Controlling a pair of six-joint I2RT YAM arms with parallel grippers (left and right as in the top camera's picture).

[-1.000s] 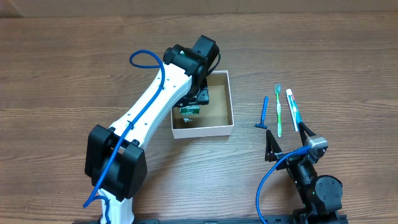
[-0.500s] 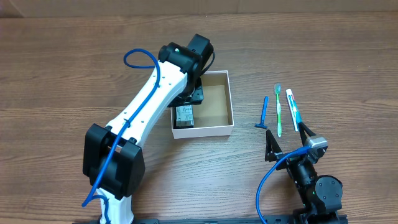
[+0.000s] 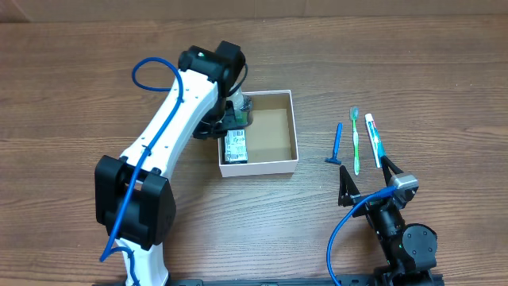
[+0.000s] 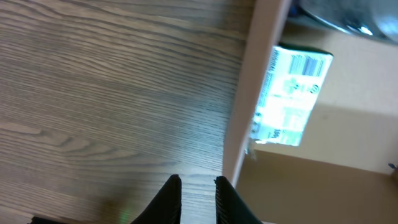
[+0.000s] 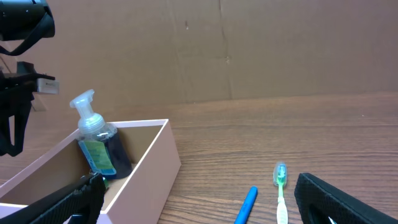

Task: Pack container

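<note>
The left arm has drawn back from over the container (image 3: 258, 168). Its wrist now sits above the container's far-left corner, outside the left wall. The left gripper (image 4: 198, 182) is empty, its fingertips a narrow gap apart over bare table (image 3: 413, 71) just outside that wall.

The small carton (image 3: 235, 148) it carried lies flat inside the container, against the left wall near the front. The left wrist view shows a barcode and green-and-white print on its top face, but the lettering is too blurred to read.

Behind the carton, in the far-left corner, a clear pump bottle (image 5: 99, 146) of dark liquid stands upright. Its green label is not legible, and the arm hides part of it from overhead.

Well to the right of the container lie a blue razor (image 3: 336, 144), a green toothbrush (image 3: 355, 139) and a white-and-teal tube (image 3: 373, 139), side by side. The tube's print is too small to read.

The right gripper (image 5: 199, 178) rests near the front of that row, spread wide and holding nothing.
</note>
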